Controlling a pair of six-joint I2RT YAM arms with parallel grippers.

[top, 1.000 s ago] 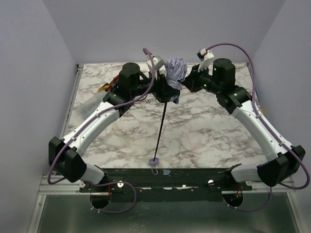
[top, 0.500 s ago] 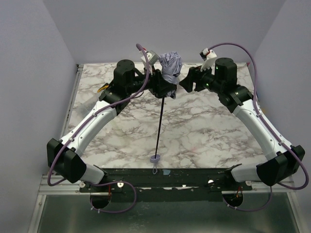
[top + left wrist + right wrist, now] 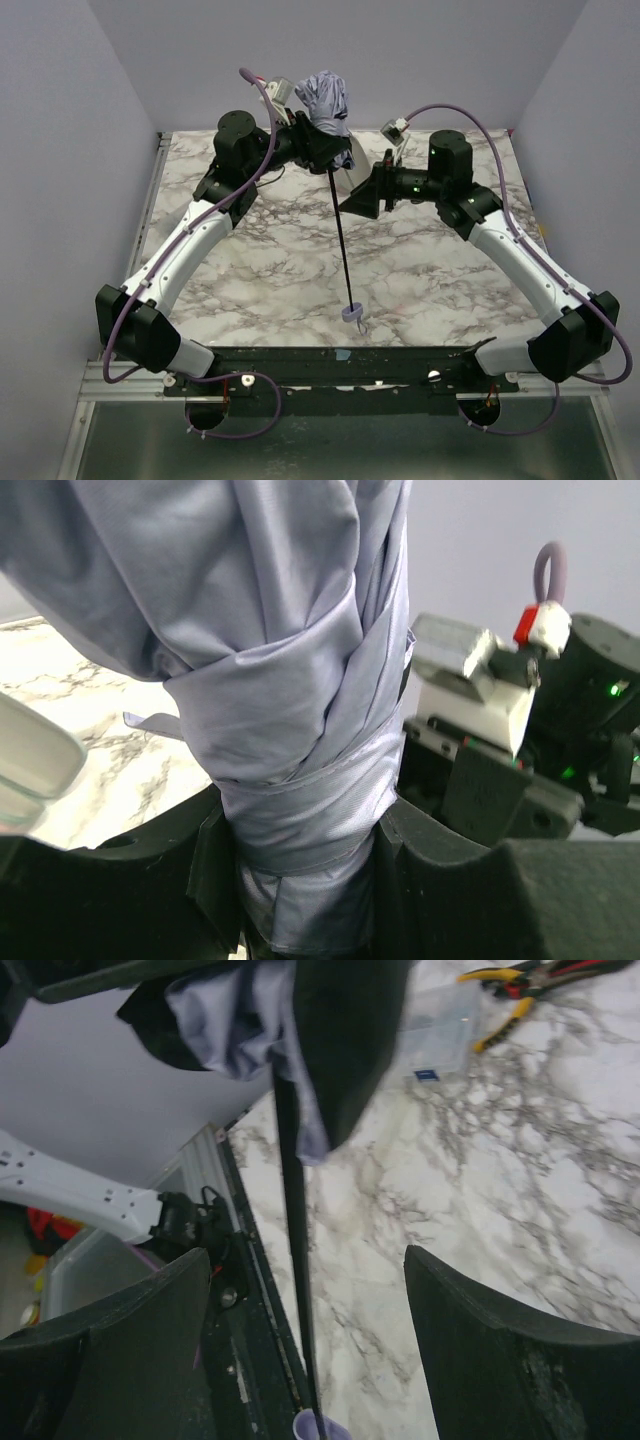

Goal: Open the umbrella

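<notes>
L claw (image 3: 300, 885) is clamped on the umbrella (image 3: 326, 98) low on its bunched canopy; in the L wrist view both black fingers (image 3: 212, 875) press into the wrapped lavender fabric, with folds bulging above them toward 12 o'clock. From the top cam the canopy sits at the 12 o'clock end of the marble tabletop (image 3: 250, 270), held up in front of the back wall; it is furled, not spread. The thin black shaft runs from it toward 6 o'clock, tilted a little to 5, and ends in the small lavender handle (image 3: 352, 314) close to the near edge — can't tell if the handle touches the surface.

R claw (image 3: 308, 1280) is spread wide, gripping nothing; it sits at the shaft's 3 o'clock side, abt a third of the way down from the canopy. In the R wrist view the shaft passes thru the gap between its fingers (image 3: 110, 1350) w/o visible contact — the black L claw, clamped on the canopy, is just above. Red-and-yellow pliers (image 3: 515, 990) and a clear box (image 3: 435, 1030) lie just beside each other on the marble beyond.
</notes>
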